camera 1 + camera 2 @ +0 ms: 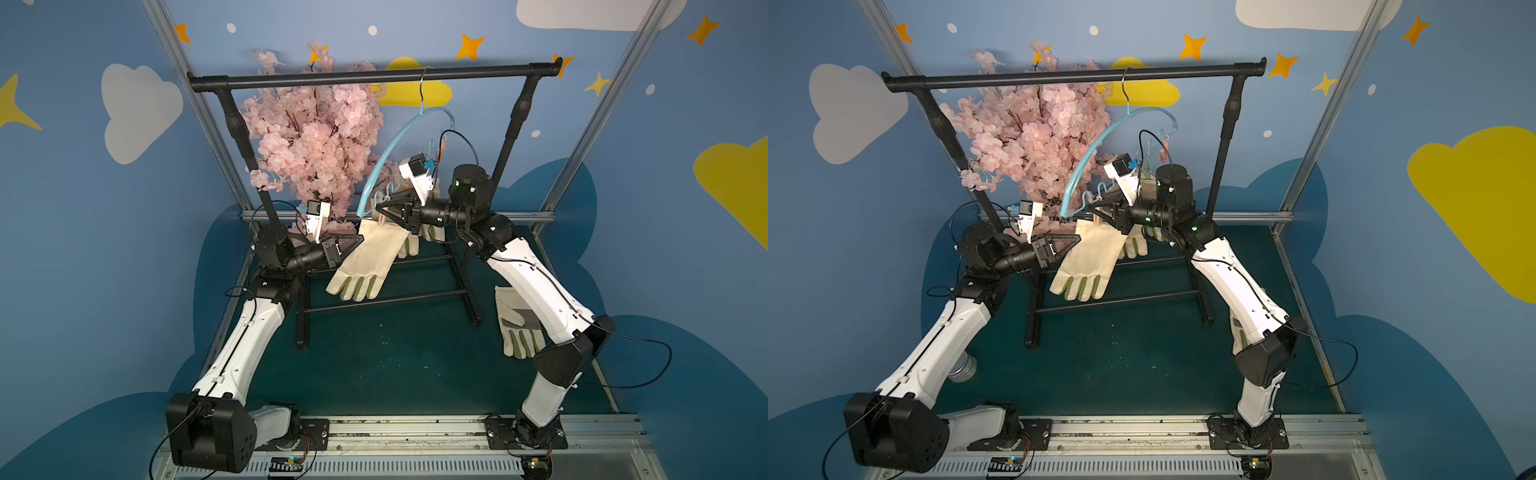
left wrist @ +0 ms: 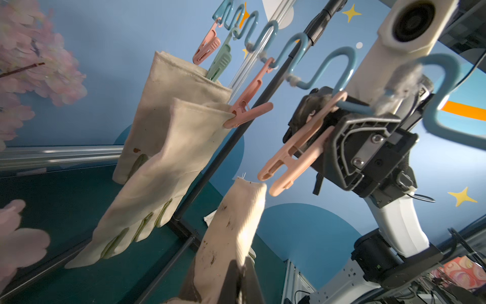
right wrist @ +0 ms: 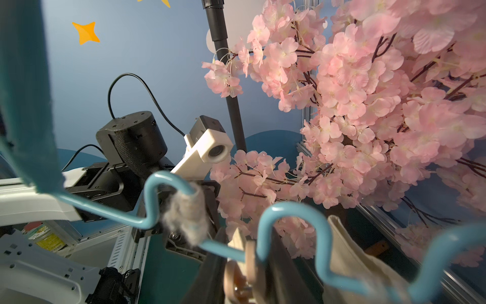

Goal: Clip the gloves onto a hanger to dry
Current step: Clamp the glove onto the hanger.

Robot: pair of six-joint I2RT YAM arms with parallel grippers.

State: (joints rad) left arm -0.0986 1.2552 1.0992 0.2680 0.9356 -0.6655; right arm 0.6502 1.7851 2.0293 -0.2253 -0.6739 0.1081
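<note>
rack [image 1: 374,77]: black, standing on green mat [image 1: 395,365].
hanger [image 1: 395,139]: hook over rack top bar, right of mid-bar; blue arch tilted, low end toward rack's left post.
hung gloves [image 2: 184,136]: two, under rack top bar, cuffs pegged to hanger's wavy bar, fingers down.
held glove [image 1: 365,257]: under rack top bar, nearer left post, cuff up, corner right at mouth of pink peg [image 2: 290,155]; contact unclear.
left gripper [image 1: 360,239]: clenched on held glove's side edge.
right gripper [image 1: 380,204]: squeezing pink peg by its tail, mouth spread.
spare glove [image 1: 515,316]: flat on mat, beside rack's right foot, partly under right arm.
</note>
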